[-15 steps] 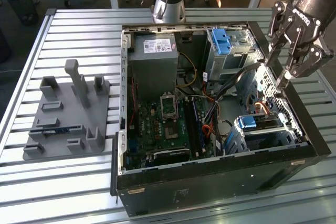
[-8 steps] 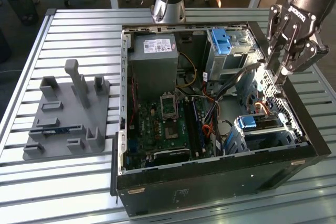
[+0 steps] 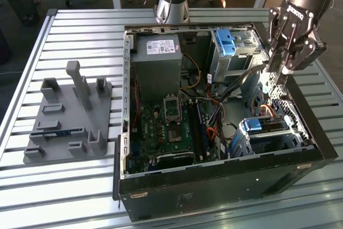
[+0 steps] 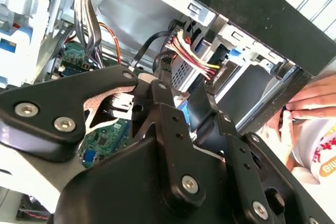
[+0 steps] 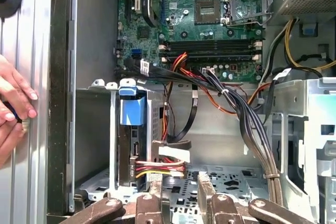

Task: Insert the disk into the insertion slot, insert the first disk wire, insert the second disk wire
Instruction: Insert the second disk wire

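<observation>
Silver hard disk with the blue tab (image 5: 131,114) sits in the perforated sheet-metal bay (image 5: 93,135), long axis running straight away from my end effector (image 5: 179,178). It's about half open, just beside the red-yellow wires (image 5: 157,169).

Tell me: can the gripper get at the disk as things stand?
Probably yes. The case lies open, and the gripper hangs near the disk seated in the insertion slot. Only the coloured wires at its end crowd the way.
</observation>
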`<state>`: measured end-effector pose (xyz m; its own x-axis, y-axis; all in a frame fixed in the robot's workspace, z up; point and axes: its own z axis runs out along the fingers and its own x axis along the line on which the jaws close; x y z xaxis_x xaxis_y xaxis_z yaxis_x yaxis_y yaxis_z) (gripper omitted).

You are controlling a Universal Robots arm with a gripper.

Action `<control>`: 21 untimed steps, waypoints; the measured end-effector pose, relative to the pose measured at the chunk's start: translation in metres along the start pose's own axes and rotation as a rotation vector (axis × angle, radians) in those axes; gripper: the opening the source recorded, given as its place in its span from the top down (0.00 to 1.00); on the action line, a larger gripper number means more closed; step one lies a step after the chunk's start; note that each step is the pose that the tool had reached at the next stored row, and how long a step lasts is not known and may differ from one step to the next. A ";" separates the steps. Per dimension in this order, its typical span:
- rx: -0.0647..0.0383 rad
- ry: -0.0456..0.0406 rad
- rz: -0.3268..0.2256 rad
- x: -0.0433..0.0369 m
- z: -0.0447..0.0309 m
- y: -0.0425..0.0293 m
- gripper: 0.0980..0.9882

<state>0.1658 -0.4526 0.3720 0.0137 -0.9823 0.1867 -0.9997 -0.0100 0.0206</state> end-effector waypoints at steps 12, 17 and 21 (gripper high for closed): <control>-0.005 0.1221 0.001 -0.0118 0.0055 0.0164 0.66; -0.006 0.1496 0.001 -0.0135 0.0096 0.0209 0.66; -0.006 0.1670 0.000 -0.0155 0.0137 0.0243 0.66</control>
<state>0.1411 -0.4402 0.3562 0.0171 -0.9376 0.3474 -0.9996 -0.0086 0.0261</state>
